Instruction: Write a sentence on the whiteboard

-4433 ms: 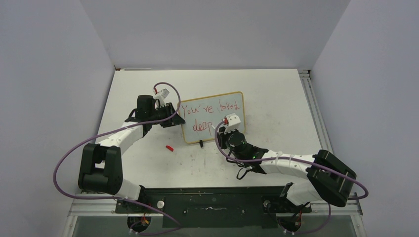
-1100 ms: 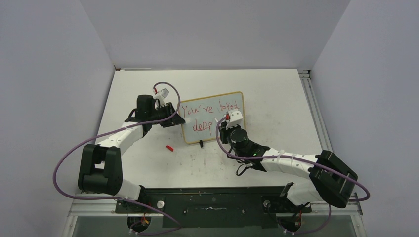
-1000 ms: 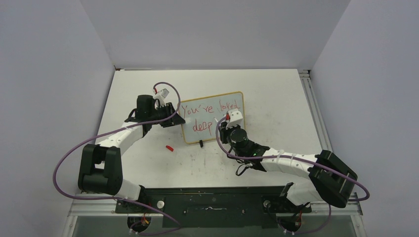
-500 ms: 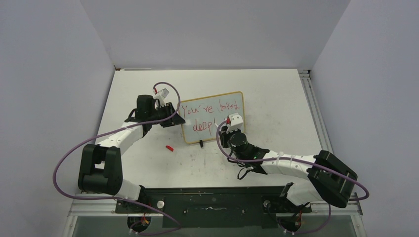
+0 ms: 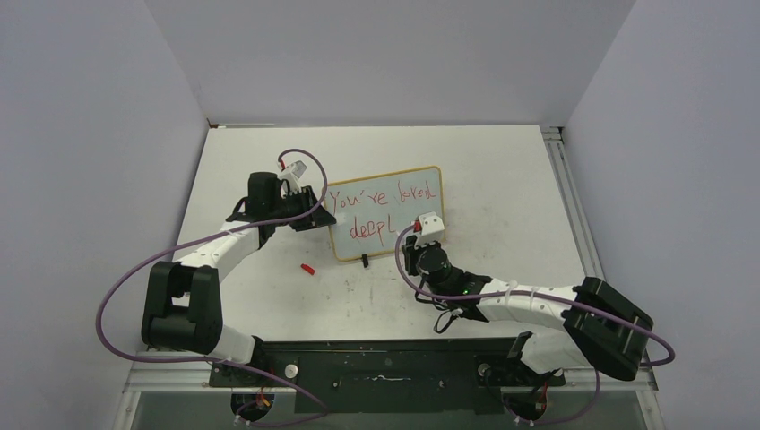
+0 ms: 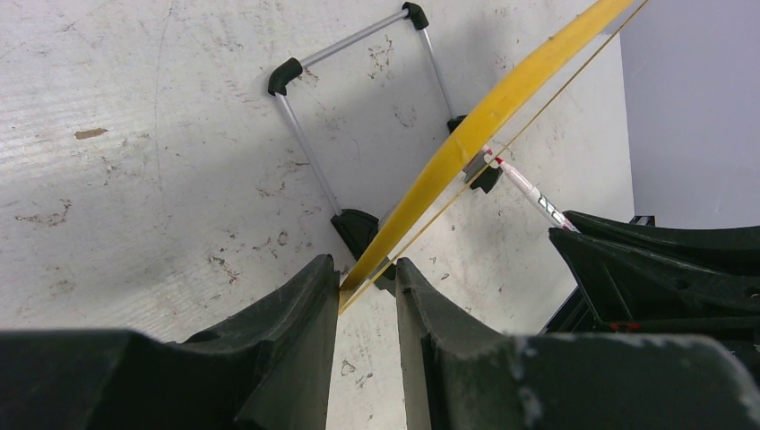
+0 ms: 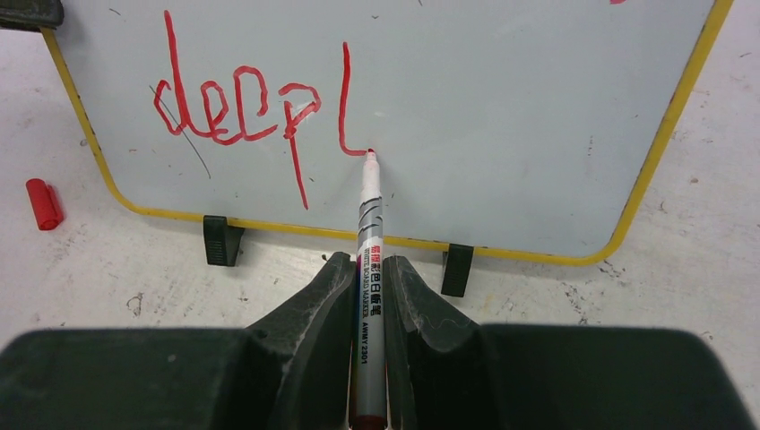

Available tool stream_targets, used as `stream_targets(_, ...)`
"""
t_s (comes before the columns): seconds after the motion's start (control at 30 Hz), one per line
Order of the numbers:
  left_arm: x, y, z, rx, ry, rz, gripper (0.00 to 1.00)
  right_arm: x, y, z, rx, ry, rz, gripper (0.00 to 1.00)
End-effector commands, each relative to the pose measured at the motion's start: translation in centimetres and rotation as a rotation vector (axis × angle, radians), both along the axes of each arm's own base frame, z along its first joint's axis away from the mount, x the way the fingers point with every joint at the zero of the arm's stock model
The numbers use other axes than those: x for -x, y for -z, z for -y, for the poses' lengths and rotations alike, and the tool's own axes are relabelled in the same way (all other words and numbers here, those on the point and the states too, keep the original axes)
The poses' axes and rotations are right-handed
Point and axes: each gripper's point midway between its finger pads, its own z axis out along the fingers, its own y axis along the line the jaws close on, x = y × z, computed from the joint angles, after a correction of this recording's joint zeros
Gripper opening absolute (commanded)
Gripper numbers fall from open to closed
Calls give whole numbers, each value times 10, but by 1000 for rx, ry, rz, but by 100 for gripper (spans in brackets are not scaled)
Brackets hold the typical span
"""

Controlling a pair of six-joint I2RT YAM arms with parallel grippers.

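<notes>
Lettering on the whiteboard (image 5: pixel 408 213) has grown. A few seconds ago the lower line of the sentence (image 5: pixel 381 195) ended at "deep"; now it reads "deepl" (image 7: pixel 251 112), with a tall upright stroke and a short foot turning right at its base. Half a second ago that stroke had no foot. The upper line reads "You're loved", as before.

The whiteboard stands near the middle of the table (image 5: pixel 502 188), on its black feet (image 7: pixel 221 240), written face toward the near edge. It is in the same place as in the earlier views.

The right gripper (image 7: pixel 367 264) is clamped tight around a white marker (image 7: pixel 369 233), whose barrel runs out between the fingers. The red tip touches the board at the end of the new foot. Seen from above, the right gripper (image 5: pixel 408 242) sits nearer and a little further right than it did a second ago, still up against the board beside the word.

The left gripper (image 6: pixel 367 278) has not moved. Its fingers are closed narrowly on the whiteboard's (image 6: pixel 484 116) yellow-looking left edge, pinching the frame from both sides, with the wire stand (image 6: pixel 309 148) behind it.

A red cap (image 5: pixel 307 268) lies on the table near the board's left corner, where it lay earlier.
</notes>
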Motion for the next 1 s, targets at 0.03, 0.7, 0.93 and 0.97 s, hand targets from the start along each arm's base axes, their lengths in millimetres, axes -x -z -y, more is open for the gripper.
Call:
stream_targets(0.03, -7, -35, 8, 39, 31, 102, 28, -6, -39, -1, -64, 19, 75, 5)
stream_targets(0.7, -8, -34, 8, 38, 32, 100, 28, -20, -41, -11, -47, -1, 104, 5)
stream_targets(0.93, -8, -34, 8, 38, 33, 100, 28, -19, -26, -6, -28, 9, 73, 5)
stream_targets(0.97, -8, -34, 7, 37, 31, 100, 28, -19, -24, -5, -26, 12, 67, 5)
